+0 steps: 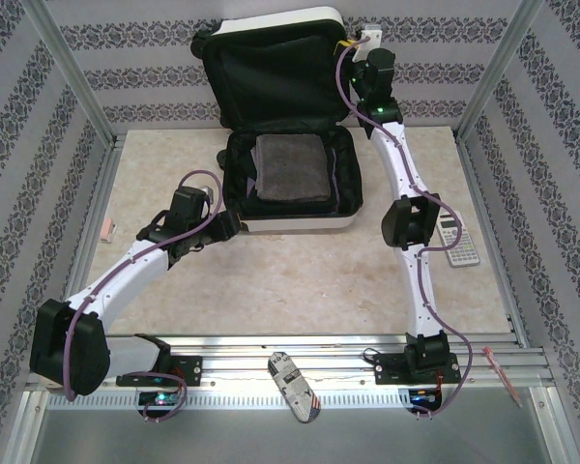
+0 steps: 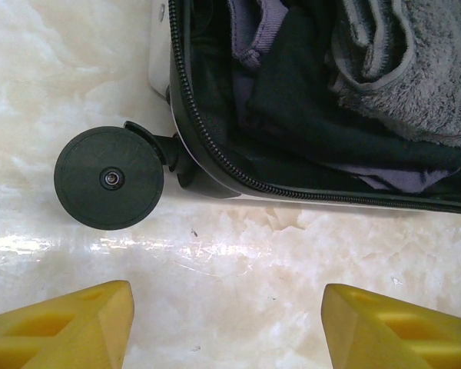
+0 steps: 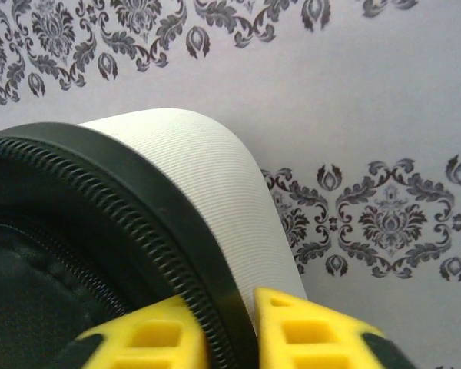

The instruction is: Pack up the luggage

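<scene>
While the suitcase [image 1: 290,225] lies open, the right gripper [image 3: 234,330] pinches its raised lid's rim. The left gripper [image 2: 227,323] hangs spread beside a wheel [image 2: 109,178].

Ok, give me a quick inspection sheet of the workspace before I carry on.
Surface: pale marbled table, no spills seen.
Job's things: luggage open, lid upright, grey towel folded inside.
Clutter: calculator right; small pink item left; patterned case on front rail.
Grippers: left gripper open beside wheel; right gripper pinching lid rim.
Cables: purple cable along each arm, no snag seen.
Surroundings: patterned walls, metal frame.
</scene>
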